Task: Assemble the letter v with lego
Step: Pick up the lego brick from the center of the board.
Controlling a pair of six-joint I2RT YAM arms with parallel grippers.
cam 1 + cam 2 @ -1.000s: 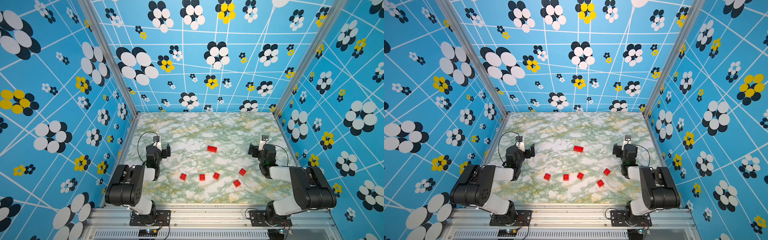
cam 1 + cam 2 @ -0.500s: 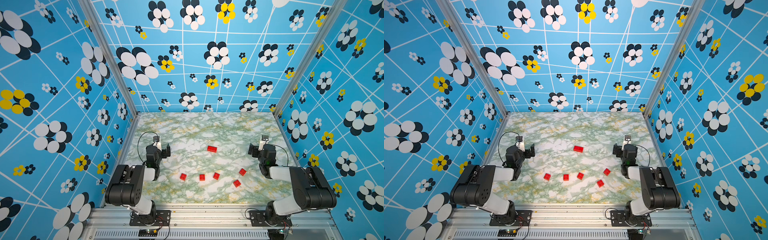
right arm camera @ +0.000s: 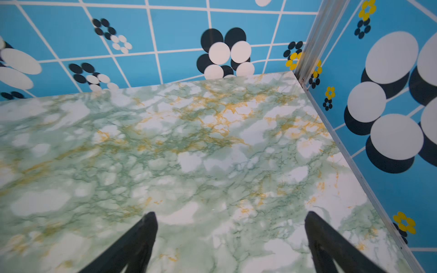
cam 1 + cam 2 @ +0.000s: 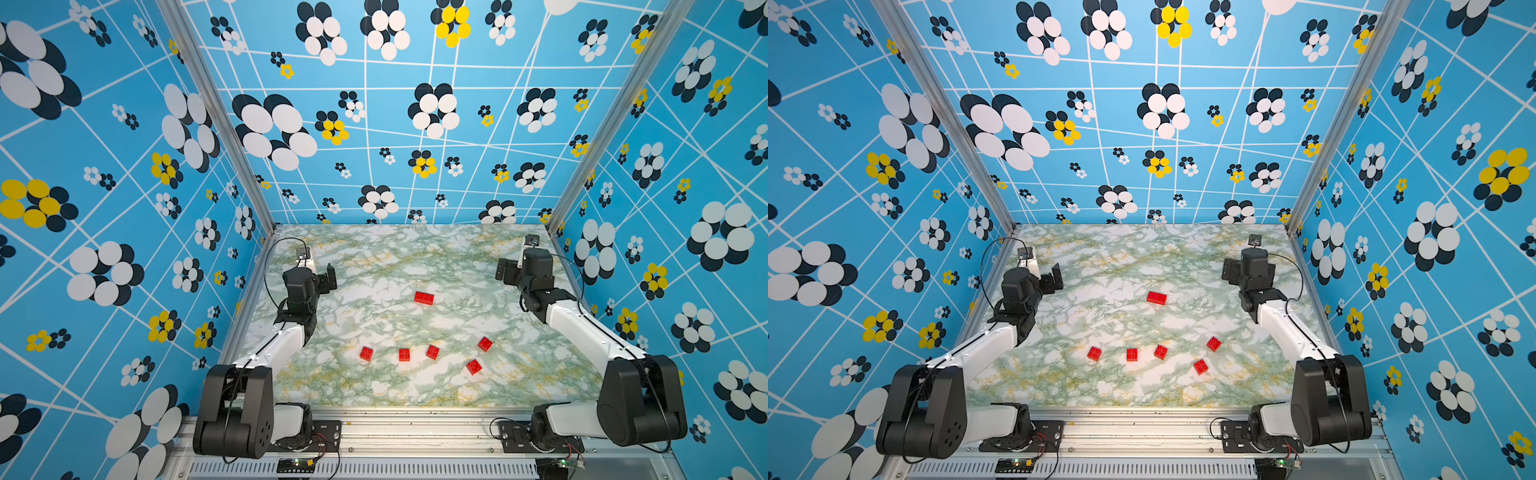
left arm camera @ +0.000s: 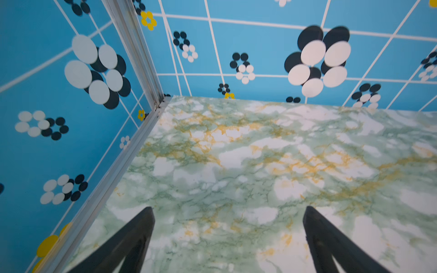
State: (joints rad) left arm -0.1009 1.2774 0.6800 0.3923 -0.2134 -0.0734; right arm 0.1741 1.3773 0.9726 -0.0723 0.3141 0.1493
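A green-veined marble tabletop (image 4: pixel 374 257) is enclosed by blue flowered walls (image 4: pixel 124 208). The left gripper (image 5: pixel 228 210) and right gripper (image 3: pixel 230 215) are held spread wide over bare marble near the far corners. The longer red brick (image 4: pixel 424 297) is laid mid-table. The five short red bricks (image 4: pixel 404 354) are scattered unjoined nearer the arm bases.

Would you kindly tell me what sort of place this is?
Likely a lab test cell for robots: blue flower-print walls enclose a marble-look tabletop, and two arms are bolted to a metal rail.
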